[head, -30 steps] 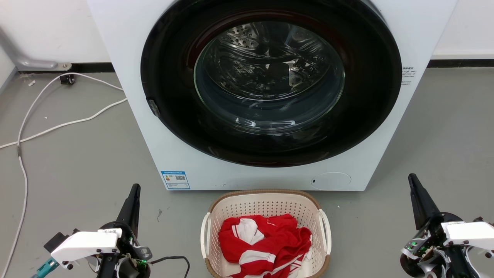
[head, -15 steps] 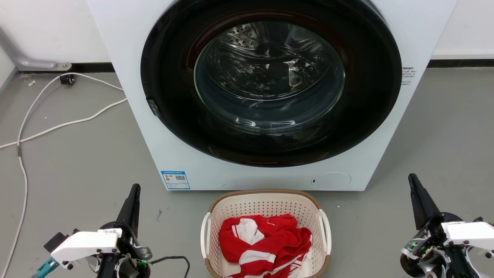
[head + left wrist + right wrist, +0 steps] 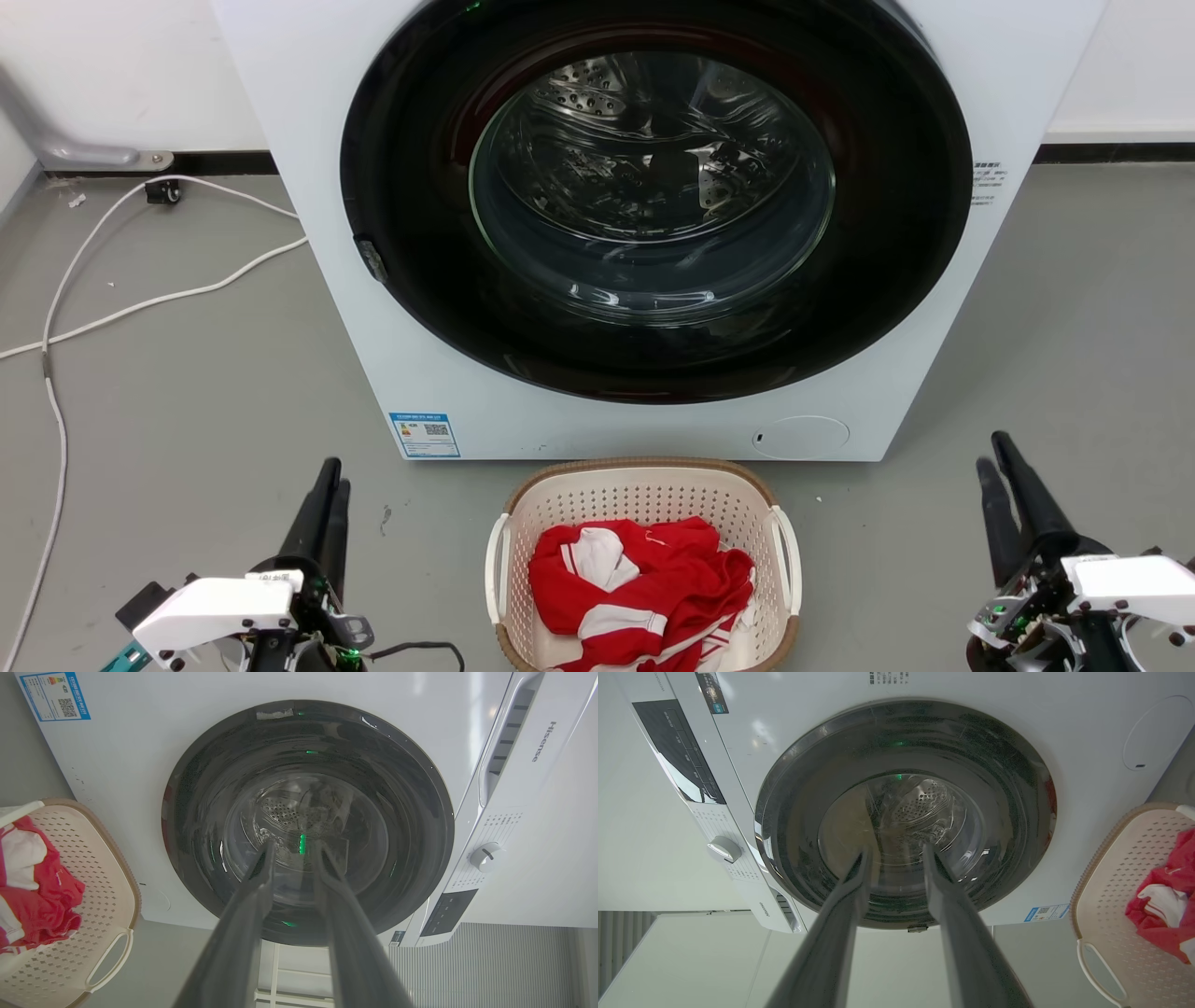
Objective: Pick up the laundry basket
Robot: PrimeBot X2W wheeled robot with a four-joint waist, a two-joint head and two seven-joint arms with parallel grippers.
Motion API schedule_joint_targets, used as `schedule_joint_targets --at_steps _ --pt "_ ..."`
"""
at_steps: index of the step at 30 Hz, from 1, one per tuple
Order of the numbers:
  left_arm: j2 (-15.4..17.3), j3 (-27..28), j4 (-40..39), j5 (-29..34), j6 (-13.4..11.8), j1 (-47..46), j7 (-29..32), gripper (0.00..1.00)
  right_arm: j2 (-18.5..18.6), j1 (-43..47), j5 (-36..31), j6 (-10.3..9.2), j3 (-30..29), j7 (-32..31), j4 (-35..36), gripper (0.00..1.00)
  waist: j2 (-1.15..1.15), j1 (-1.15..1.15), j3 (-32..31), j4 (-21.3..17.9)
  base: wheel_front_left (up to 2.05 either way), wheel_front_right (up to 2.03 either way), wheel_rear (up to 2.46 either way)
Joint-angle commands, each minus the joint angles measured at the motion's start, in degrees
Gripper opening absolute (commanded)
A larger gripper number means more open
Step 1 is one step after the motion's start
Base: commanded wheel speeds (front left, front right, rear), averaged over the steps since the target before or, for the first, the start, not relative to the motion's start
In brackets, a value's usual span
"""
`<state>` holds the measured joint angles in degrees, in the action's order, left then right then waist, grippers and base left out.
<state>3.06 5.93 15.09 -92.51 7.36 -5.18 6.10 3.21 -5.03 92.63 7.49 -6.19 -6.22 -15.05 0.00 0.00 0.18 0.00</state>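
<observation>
The laundry basket (image 3: 644, 467) is cream perforated plastic with a brown rim and white loop handles. It stands on the grey floor right in front of the washing machine and holds red and white clothes (image 3: 644, 583). My left gripper (image 3: 336, 476) hovers to the basket's left, open and holding nothing. To the basket's right, my right gripper (image 3: 991, 451) is likewise open and holds nothing. In the left wrist view my left gripper (image 3: 294, 847) points at the washer door, with the basket (image 3: 93, 868) at the left edge. In the right wrist view my right gripper (image 3: 895, 849) faces the same door, with the basket (image 3: 1111, 877) at the right edge.
A white front-loading washing machine (image 3: 308, 233) with a shut dark round door (image 3: 411, 215) stands just behind the basket. White cables (image 3: 140, 303) trail over the floor at the left. Open grey floor lies on both sides of the basket.
Both grippers have dropped a little lower in the head view. Each now shows two separate fingers where one dark finger showed before. The basket has not moved.
</observation>
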Motion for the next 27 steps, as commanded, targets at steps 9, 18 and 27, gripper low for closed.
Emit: schedule_joint_targets --at_steps 9,18,27 --pt "0.2 -2.5 -2.8 2.5 0.1 -0.1 -3.0 1.00 0.0 0.6 -3.4 0.00 1.8 3.0 2.5 1.00 0.00 0.00 0.0 0.0 0.00 0.00 0.00" --pt "0.2 -3.2 -5.4 15.2 0.1 0.7 -5.8 1.00 0.0 1.5 -19.4 0.00 2.9 5.8 4.1 1.00 0.00 0.00 -0.1 0.1 0.00 0.00 0.00" --pt "0.1 -4.1 -6.3 28.3 0.1 1.1 -7.8 1.00 -0.1 2.4 -34.0 0.00 3.6 7.9 5.8 1.00 0.00 0.00 -0.3 0.4 0.00 0.00 0.00"
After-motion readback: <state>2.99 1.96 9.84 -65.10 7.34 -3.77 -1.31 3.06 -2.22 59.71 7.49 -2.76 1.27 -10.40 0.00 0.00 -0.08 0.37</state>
